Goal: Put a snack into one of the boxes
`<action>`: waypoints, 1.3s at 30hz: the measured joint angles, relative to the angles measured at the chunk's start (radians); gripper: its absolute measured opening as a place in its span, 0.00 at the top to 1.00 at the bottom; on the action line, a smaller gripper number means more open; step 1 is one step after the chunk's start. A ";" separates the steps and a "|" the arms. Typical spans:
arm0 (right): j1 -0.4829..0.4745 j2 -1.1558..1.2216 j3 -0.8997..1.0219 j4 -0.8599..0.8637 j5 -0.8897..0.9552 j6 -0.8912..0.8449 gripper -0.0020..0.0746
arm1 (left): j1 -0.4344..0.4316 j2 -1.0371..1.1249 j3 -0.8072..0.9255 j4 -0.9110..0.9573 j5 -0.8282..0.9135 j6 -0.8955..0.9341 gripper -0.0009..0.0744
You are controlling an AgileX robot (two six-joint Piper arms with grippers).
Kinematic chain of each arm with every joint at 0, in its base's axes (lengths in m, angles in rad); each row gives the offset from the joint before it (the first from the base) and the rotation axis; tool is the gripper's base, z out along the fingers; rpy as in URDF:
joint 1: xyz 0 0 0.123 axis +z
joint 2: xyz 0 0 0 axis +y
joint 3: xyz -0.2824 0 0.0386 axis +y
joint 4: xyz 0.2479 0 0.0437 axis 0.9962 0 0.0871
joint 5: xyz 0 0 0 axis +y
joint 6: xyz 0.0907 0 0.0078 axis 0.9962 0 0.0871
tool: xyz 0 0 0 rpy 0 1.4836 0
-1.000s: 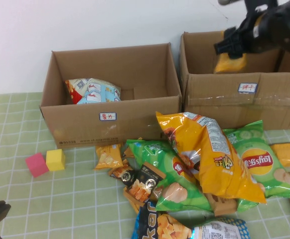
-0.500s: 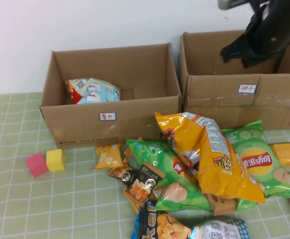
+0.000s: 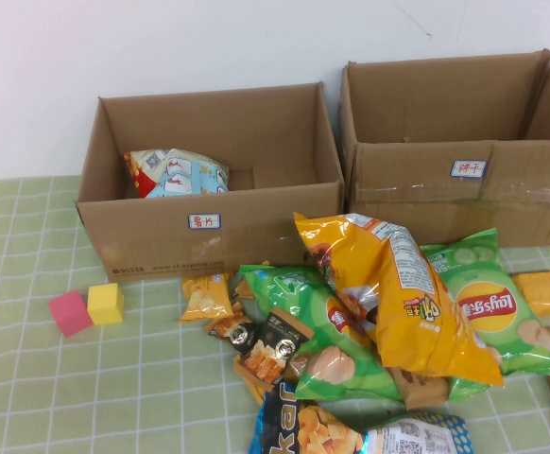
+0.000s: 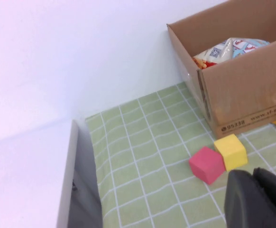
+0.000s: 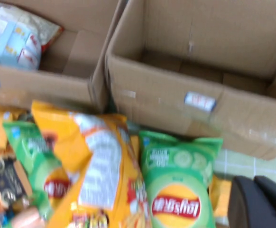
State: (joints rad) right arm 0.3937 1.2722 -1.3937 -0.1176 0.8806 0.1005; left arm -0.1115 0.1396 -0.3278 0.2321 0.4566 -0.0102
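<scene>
Snack [image 3: 176,172] lies crosswise in box [image 3: 209,246] left end, nearer L gripper [image 4: 254,192] by blocks [image 4: 218,158] than R gripper [image 5: 254,202] over pile; can't tell either's grip state.

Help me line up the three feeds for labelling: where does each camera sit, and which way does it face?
High view: raised on the robot's side, angled down at both boxes; no arm shows.
Left wrist view: on the left arm, facing the left box, with the snack inside; left gripper at the edge.
Right wrist view: above the pile, facing both boxes; right gripper in the corner.
All three share the left box.
</scene>
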 joint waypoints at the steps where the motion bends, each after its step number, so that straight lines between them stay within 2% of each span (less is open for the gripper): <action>1: 0.000 -0.070 0.092 -0.002 -0.043 0.002 0.97 | 0.000 -0.022 0.016 0.001 -0.002 -0.011 0.99; 9: 0.000 -0.456 0.720 -0.091 -0.278 0.111 0.97 | 0.000 -0.067 0.061 0.002 -0.101 -0.039 0.99; 16: 0.000 -0.729 0.969 -0.134 -0.305 0.166 0.97 | 0.000 -0.067 0.079 0.002 -0.117 -0.039 0.99; 33: 0.000 -0.772 1.006 -0.134 -0.216 0.167 0.98 | 0.000 -0.067 0.081 0.003 -0.113 -0.041 0.99; 39: 0.000 -0.772 1.006 -0.134 -0.216 0.167 0.98 | 0.000 -0.070 0.168 -0.122 -0.183 -0.046 0.99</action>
State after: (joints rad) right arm 0.3937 0.4998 -0.3873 -0.2519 0.6644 0.2678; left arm -0.1115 0.0698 -0.1600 0.1105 0.2732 -0.0560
